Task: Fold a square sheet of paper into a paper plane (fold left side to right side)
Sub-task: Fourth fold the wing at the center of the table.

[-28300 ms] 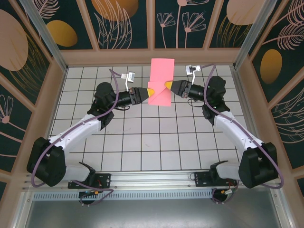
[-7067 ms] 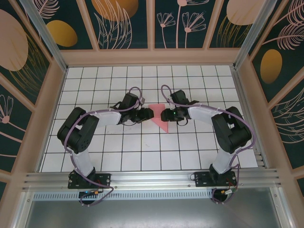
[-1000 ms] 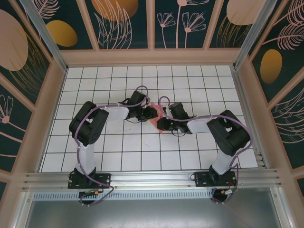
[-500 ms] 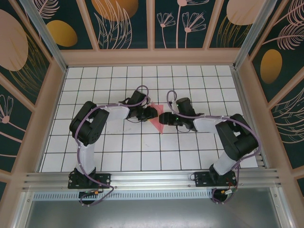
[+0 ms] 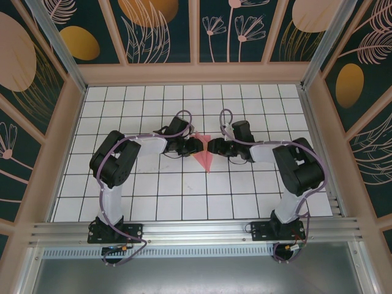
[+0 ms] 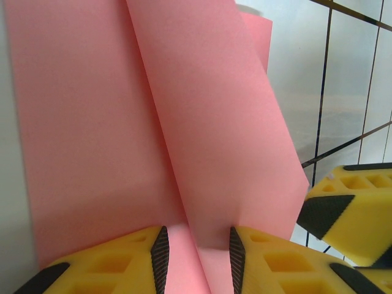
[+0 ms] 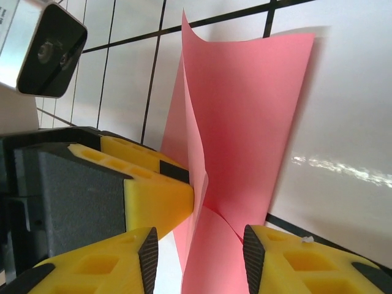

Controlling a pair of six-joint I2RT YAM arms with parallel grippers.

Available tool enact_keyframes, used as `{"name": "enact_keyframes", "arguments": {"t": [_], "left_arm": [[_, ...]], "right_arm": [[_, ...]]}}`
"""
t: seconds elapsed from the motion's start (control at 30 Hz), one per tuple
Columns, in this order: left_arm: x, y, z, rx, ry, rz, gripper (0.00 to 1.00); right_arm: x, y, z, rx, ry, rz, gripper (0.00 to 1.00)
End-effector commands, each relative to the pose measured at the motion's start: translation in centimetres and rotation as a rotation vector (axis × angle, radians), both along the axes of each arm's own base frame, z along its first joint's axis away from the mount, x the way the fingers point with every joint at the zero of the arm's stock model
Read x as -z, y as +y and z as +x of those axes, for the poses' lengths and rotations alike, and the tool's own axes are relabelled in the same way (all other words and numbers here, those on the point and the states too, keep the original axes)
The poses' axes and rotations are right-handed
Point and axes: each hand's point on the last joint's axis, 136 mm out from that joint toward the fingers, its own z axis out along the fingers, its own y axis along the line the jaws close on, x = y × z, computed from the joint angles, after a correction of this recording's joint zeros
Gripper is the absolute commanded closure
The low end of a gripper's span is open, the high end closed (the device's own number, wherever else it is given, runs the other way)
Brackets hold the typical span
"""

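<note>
At the left jaws: part spread, astride the raised centre ridge of the pink paper [image 5: 206, 158]. One pad [image 6: 236, 257] touches a flap, with no squeeze evident. The right jaws are spread too, with a paper edge standing loose between them.

Change: the right jaws have opened and swung off the paper's near tip to its right side, facing the left jaws. Likely one crease is pressed and the next fold is pending.

The paper lies mid-bench [image 5: 184, 196], point nearward. Both sets of jaws crowd it nose to nose. The walls [image 5: 59, 122] are well apart.
</note>
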Motion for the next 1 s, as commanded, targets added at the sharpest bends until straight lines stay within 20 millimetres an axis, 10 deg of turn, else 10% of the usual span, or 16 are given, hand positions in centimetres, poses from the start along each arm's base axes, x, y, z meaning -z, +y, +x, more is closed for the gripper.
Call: {"name": "enact_keyframes", "arguments": {"t": [0.0, 0.63, 0.97], "left_arm": [[2.6, 1.4, -0.5, -0.011, 0.026, 0.097, 0.64], [2.7, 1.5, -0.7, -0.011, 0.026, 0.099, 0.64], [2.8, 1.6, -0.8, -0.01, 0.028, 0.101, 0.64]], "right_arm": [[-1.2, 0.9, 1.0, -0.018, -0.024, 0.053, 0.57], [1.3, 0.7, 1.9, -0.018, 0.013, -0.051, 0.97], [2.7, 0.1, 2.4, -0.005, 0.032, -0.125, 1.0]]}}
